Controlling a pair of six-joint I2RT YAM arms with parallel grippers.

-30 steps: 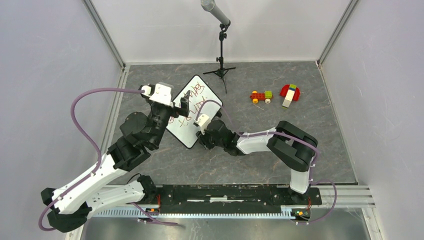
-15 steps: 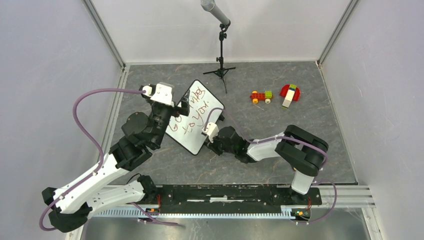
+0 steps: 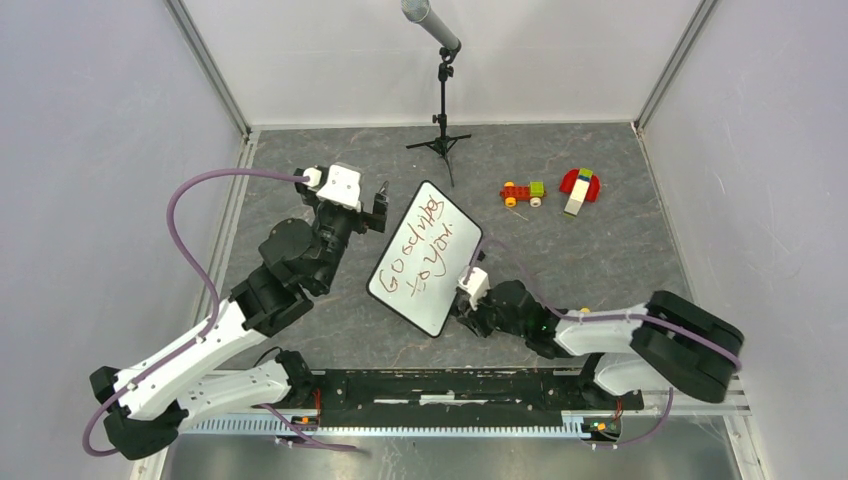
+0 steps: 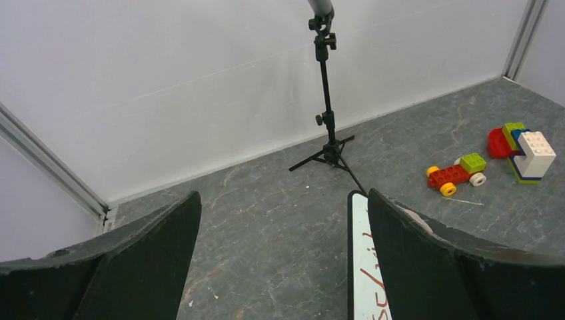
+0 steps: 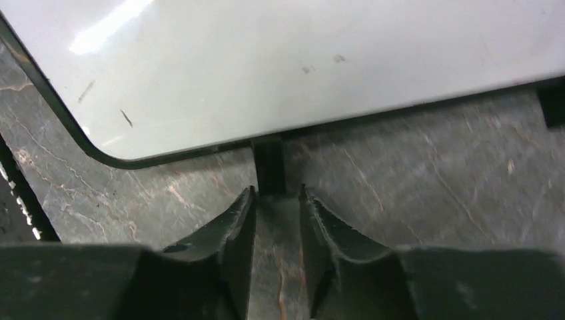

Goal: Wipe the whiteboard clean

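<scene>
White rectangular black-framed whiteboard (image 3: 425, 258) with red handwriting lies flat mid grey marbled desk (image 3: 600, 260); right fingers (image 5: 233, 227) are partly open at its small black foot (image 5: 270, 167), left fingers (image 4: 133, 267) wide apart, empty: a hold by the foot alone may slip and skew it.

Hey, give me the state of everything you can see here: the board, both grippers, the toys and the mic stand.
Whiteboard: face up on the table, red writing unerased.
Left gripper: open, holding nothing.
Right gripper: partly open, tips at a board foot; grip unclear.
Mic stand: upright.
Toy car: on its wheels.
Block stack: assembled, untouched.
</scene>
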